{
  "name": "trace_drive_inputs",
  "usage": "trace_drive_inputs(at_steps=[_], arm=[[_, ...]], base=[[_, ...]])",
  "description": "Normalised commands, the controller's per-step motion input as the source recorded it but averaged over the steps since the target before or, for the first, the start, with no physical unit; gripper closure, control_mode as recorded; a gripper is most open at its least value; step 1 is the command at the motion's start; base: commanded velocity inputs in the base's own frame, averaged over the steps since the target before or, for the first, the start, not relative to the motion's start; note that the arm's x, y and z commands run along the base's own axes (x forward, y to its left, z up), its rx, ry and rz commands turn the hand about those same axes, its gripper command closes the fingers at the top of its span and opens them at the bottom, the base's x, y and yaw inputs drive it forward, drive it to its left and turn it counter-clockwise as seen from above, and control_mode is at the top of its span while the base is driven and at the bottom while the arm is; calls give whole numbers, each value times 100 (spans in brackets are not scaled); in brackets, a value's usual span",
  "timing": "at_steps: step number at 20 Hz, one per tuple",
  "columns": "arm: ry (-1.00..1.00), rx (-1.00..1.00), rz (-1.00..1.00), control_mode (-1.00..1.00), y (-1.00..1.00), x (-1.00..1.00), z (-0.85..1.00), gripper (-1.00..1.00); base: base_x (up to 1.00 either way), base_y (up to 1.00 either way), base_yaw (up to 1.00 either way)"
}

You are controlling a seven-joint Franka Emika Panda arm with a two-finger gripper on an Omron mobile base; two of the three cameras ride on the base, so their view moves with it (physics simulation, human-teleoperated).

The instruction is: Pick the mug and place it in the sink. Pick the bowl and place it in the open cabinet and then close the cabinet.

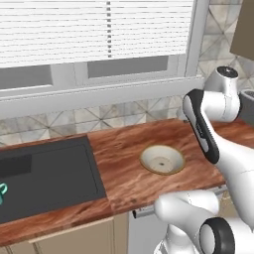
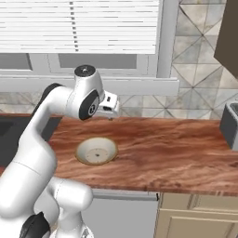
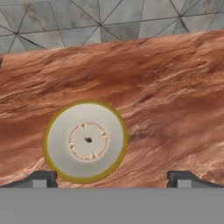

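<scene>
- Below your hand and a touch to its left sits the bowl [image 3: 85, 140], upright on the wooden counter [image 3: 166, 100], its pale inside facing straight up at the hand camera.
- Your gripper [image 3: 113, 178] is spread as wide as it goes and holds nothing; the two dark fingertips [image 3: 40, 179] stand far apart, and the bowl lies off toward the left one, not centred between them.
- That's the relation to watch: by my read, you need to shift the hand toward the bowl's side before you come down, so one finger lands inside the rim and the other outside it.
- A round bowl has no long axis, so any point on the rim looks as good as another.
- From the right base view, you see the gripper [image 2: 109, 108] hanging well above the counter, up near the tiled wall, with the bowl [image 2: 96, 151] in front of it and lower, so there is clear air between them.
- Over in the left base view, the arm's own links cover the hand, but you get what the others miss: the sink [image 1: 49, 173] well off to the left of the bowl [image 1: 162, 159], with the mug [image 1: 2, 193] already down in the basin at the picture's left edge.
- So the mug half looks done, I'd say; the bowl is your job now.
- One dark edge of the cabinet [image 2: 228, 35] shows top right; whether its door is open I can't tell.
</scene>
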Motion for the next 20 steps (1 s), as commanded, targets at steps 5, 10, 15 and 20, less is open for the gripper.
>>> trace_drive_inputs(at_steps=[5,10,15,20], arm=[[0,0,0,100,0,0,0,-100],[0,0,0,100,0,0,0,-100],[0,0,0,100,0,0,0,-100],[0,0,0,100,0,0,0,-100]], base=[[13,-31,0],[37,8,4],[51,-34,30],[42,-49,34]])
